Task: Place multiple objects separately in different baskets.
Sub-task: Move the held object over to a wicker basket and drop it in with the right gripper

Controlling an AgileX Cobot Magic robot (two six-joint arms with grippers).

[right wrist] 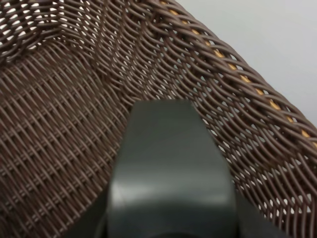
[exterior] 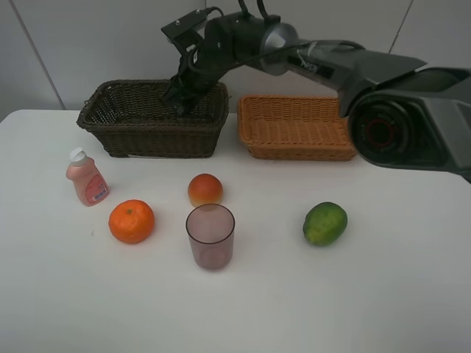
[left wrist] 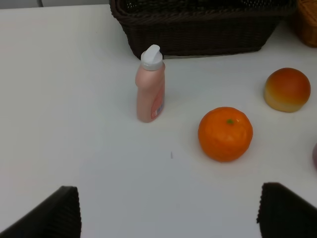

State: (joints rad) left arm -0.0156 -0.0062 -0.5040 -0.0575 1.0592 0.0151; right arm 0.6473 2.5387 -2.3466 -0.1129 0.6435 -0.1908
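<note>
Cannot see right claw tips from above, sunk into the dark brown basket. Up close, only a blurred dark grey shape against the wicker, held or not unclear. Just an edge-cropped sliver of purplish cup.

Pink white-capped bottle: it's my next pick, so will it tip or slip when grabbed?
Standing upright, tall on a narrow base, the pink white-capped plastic bottle would probably topple if nudged sideways. Its smooth curved sides look possibly slippery.
</note>
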